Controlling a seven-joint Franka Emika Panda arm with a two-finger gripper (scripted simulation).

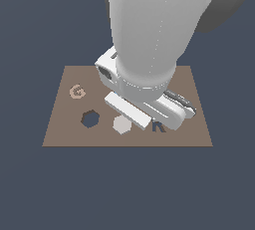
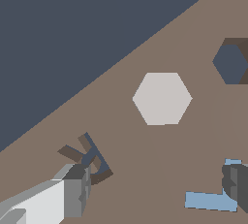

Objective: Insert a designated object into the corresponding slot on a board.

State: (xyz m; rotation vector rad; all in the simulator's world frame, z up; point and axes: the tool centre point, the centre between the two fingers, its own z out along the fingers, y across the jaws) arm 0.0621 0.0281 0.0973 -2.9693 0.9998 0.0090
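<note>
Board [image 1: 60, 124]: flat brown plate on a dark worktop [image 1: 30, 189]. Hexagon [image 1: 122, 124]: pale, lying flat on the board, just beside the slot [image 1: 90, 119] on the exterior view's right, not touching it; nothing holds it. Slot: dark hexagonal hole, unfilled. Letter G [image 1: 76, 92]: tan, further back, near the board's left edge in the exterior view. Letter-R cut-out [image 1: 159, 127]: dark, partly under the arm. Blue chevron [image 2: 209, 200]: seen only in the wrist view, partly behind a finger. Hand [image 2: 157, 189]: fingers [image 2: 77, 189] spread wide apart, empty, above the board; it seems near the hexagon, though height is hard to judge.
</note>
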